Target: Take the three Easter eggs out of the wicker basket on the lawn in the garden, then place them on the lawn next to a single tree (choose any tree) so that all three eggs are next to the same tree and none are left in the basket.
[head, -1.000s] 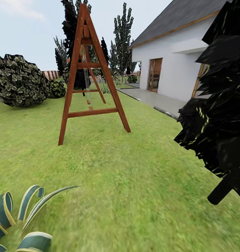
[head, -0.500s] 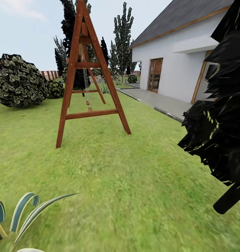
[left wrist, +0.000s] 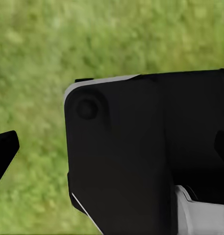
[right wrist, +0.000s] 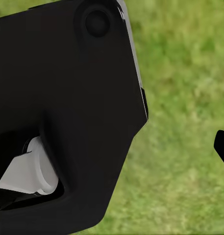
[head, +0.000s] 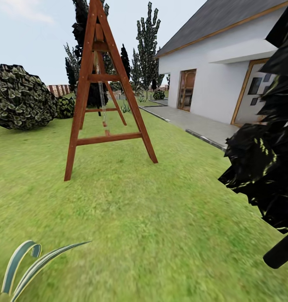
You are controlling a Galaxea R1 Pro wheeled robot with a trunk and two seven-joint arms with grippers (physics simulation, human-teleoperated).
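The lawn spreads out ahead of me, short mottled green grass running up to a white house. At the right edge stands a tree with a dense crown of dark, angular leaves and a dark stem below it. The three Easter eggs and the wicker basket are out of view. In the left wrist view a black robot part hangs over grass, with a black tip at the edge. The right wrist view has a similar black part and a black tip above grass.
A tall brown wooden A-frame swing stands on the grass ahead to the left. A rounded bush lies far left. A spiky striped plant pokes in at the near left. The house and grey paving lie to the right.
The whole head view has shifted, so the camera moved: the swing frame looms slightly larger, the striped plant has slid down and out, and the dark crown sits further right.
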